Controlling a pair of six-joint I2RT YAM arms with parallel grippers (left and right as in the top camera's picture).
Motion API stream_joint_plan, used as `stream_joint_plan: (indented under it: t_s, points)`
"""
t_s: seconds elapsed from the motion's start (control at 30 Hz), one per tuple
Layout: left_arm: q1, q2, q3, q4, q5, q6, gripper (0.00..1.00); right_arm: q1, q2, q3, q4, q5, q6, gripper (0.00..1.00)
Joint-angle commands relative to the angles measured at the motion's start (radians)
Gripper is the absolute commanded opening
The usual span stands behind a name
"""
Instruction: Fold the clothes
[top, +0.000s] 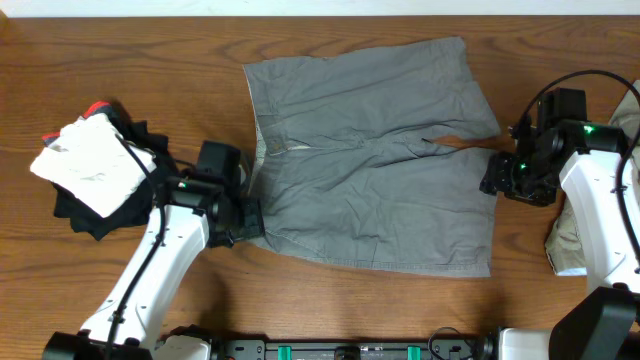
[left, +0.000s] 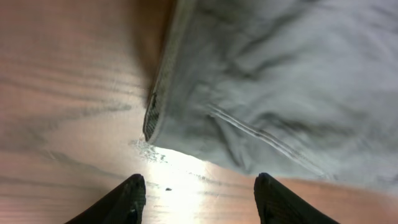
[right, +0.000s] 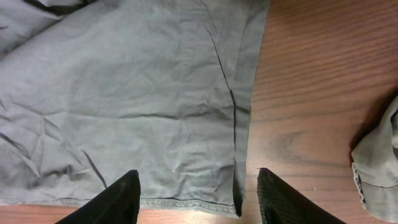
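Matt, creased grey cloth shorts (top: 370, 155) on smooth, glossy wood table (top: 120, 50).

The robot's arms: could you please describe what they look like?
Both the left arm and the right arm have smooth white shells with black joints and wrist housings, small green lights and thin black cables looping alongside. The fingers are plain black, tapering to blunt tips.

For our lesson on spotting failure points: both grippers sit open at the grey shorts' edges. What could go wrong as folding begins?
The left gripper hangs over the bare table just off the grey shorts' waistband corner, so closing may miss the cloth. The right gripper straddles a leg-hem corner and might pinch only the top layer. The beige garment lies close beside the right arm and could get dragged.
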Motion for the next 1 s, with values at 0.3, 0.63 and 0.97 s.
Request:
stream_joint_plan:
  t_s: [0.3,0.63,0.97]
  points:
    - [0.000,0.003,-0.190,0.224,-0.026,-0.327,0.59,-0.008,-0.009,0.013,-0.012,-0.012,-0.011,0.59]
    - [0.000,0.004,-0.203,0.257,-0.027,-0.327,0.58,-0.008,-0.009,0.013,-0.034,-0.013,-0.010,0.58]
    - [0.000,0.009,-0.267,0.363,-0.023,-0.300,0.21,-0.008,-0.009,0.013,-0.088,-0.015,-0.006,0.58]
